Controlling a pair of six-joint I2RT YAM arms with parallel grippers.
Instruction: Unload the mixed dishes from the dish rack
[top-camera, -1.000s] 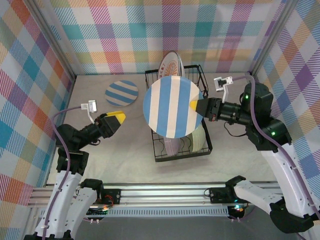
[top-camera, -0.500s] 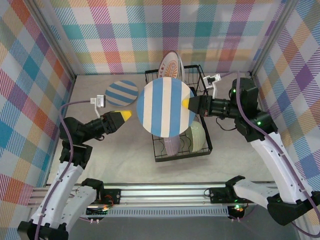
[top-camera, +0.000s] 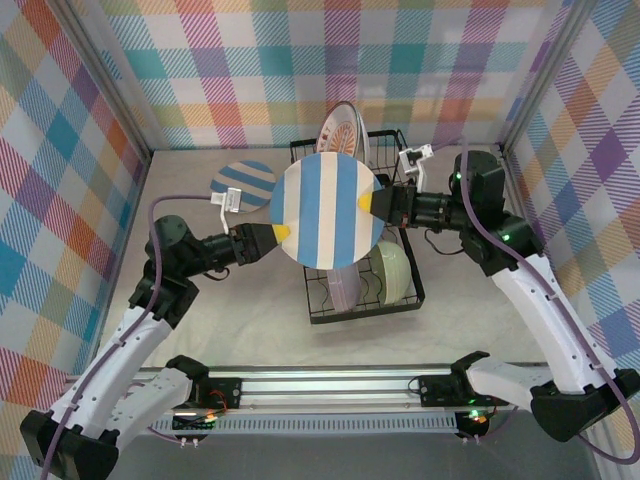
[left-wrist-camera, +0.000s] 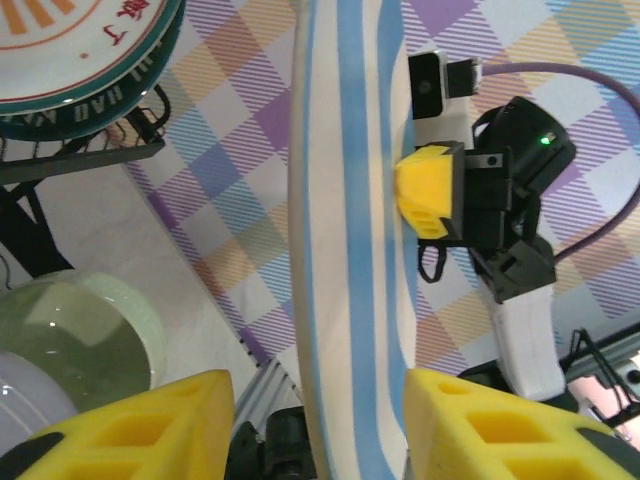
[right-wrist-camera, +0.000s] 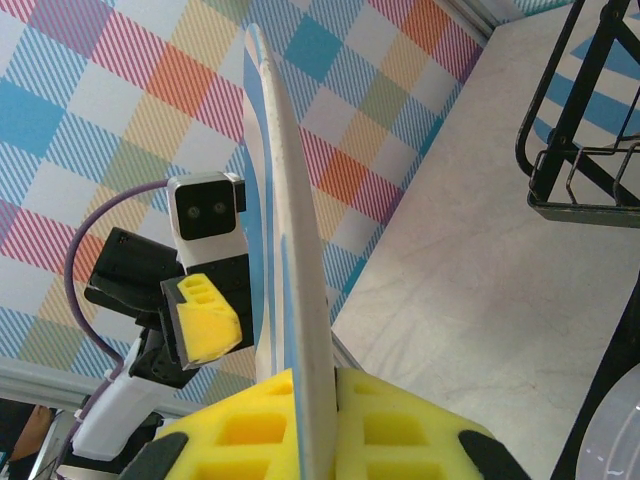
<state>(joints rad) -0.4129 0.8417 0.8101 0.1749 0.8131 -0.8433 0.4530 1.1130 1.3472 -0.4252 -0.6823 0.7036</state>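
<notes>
Plaid walls enclose a pale tabletop — dish rack centred.

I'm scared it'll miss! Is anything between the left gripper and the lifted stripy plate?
Nothing visible. The left gripper, open, straddles the lifted striped plate at its edge; the right gripper pinches the opposite edge.

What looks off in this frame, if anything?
Nothing spilled, broken or askew. A striped plate is up in the air over the dish rack, pinched at its rim by the right hand, with the left hand open around the opposite rim: looks like a handover, not a fault.
</notes>
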